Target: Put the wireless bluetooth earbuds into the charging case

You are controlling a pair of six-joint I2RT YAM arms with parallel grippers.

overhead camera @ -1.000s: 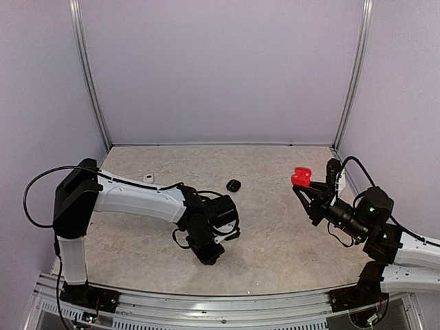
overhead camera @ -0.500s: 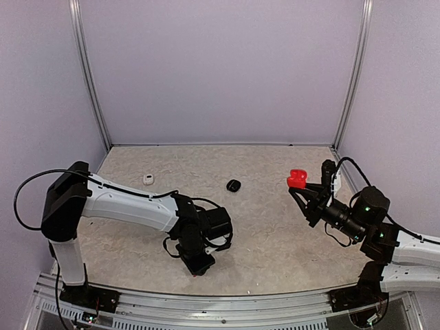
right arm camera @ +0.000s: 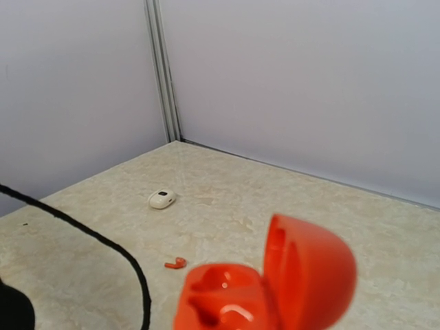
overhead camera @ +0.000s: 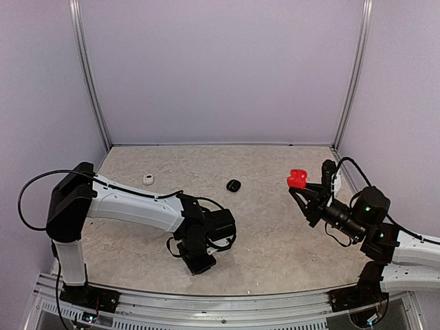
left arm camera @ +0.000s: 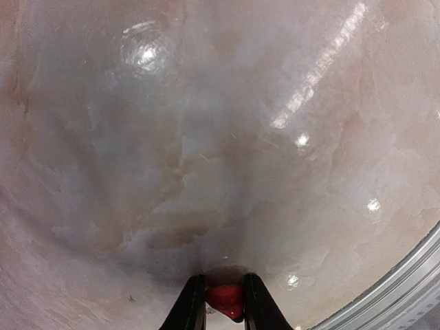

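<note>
At the near edge of the table (overhead camera: 275,234), centre: left claw (left arm camera: 224,287), pointed straight down, fingers (left arm camera: 190,306) drawn together and clamped on one red earbud (left arm camera: 225,301); whether the earbud touches the surface cannot be told. Ground beneath it: glossy beige marbled top, with a metal rail (left arm camera: 402,289) at the lower right of the wrist view. Left arm (overhead camera: 130,203): white shell, black joints, stretched low from its base toward the middle. To the right, well apart from the left claw: right claw (overhead camera: 303,188), raised off the table, closed on the red case (overhead camera: 298,178). Case: pebble-shaped, lid hinged open and standing up on its right side in the wrist view (right arm camera: 309,265), two moulded wells in the base; whether either well is filled cannot be told. Farther out on the table, lying loose: second red earbud (right arm camera: 176,262), tiny, left of the held case in the right wrist view; white case (overhead camera: 148,179), shut, toward the far left; black case (overhead camera: 234,185), shut, near the middle, between the two arms. Black cable (right arm camera: 103,240) arcs across the left of the right wrist view. Surround: plain lilac walls (overhead camera: 220,69).
</note>
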